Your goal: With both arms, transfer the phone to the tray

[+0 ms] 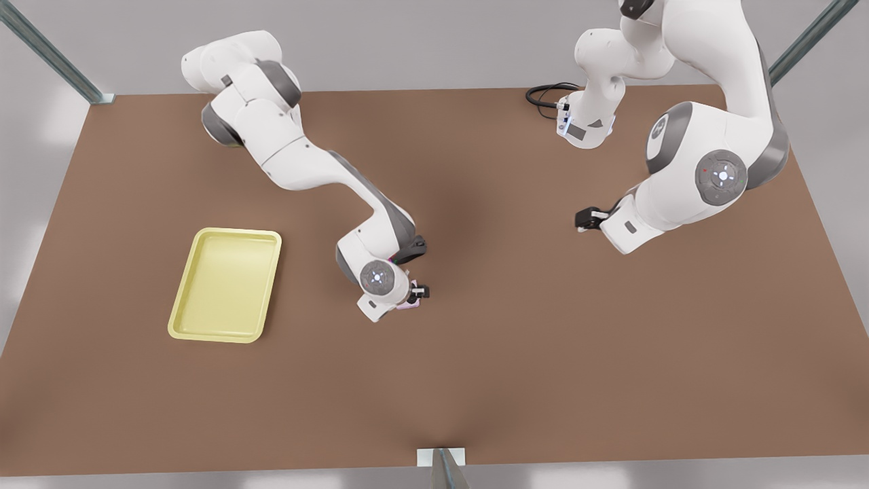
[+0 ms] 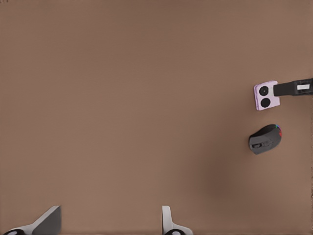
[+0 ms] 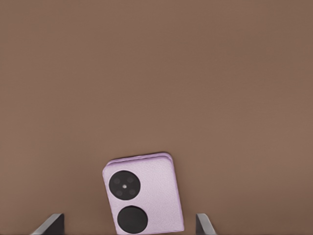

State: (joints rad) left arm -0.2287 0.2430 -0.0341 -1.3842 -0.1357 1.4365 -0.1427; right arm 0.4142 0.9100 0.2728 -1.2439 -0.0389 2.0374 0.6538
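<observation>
tray (image 1: pixel 225 284): pale yellow, flat on the brown table (image 1: pixel 509 380), toward the front view's left, nothing in it, well apart from the phone

right arm (image 1: pixel 305 170): reaches from the back at the front view's left down to mid-table, its wrist directly over the phone

right gripper (image 1: pixel 413 299): low over the phone; fingers (image 3: pixel 50 226) spread, one on each side of the phone, gap visible on both sides, not touching it; the left wrist view shows a black finger across one phone edge

phone (image 3: pixel 144 194): pale pink slab flat on the table near the middle, two black circles facing up, slightly skewed between the spread fingers; in the front view only a pink sliver pokes out under the wrist (image 1: pixel 409 307); lies on the table, not in the tray

mouse (image 2: pixel 264 139): black with coloured lights, just beside the phone, not touching; in the front view mostly hidden behind the right arm's forearm

left gripper (image 1: pixel 588 219): hangs above bare table toward the front view's right, well apart from the phone, fingers (image 2: pixel 167 221) spread, holding nothing; left arm waits

cable (image 1: pixel 546 94): black loop by the left arm's base at the back edge
</observation>
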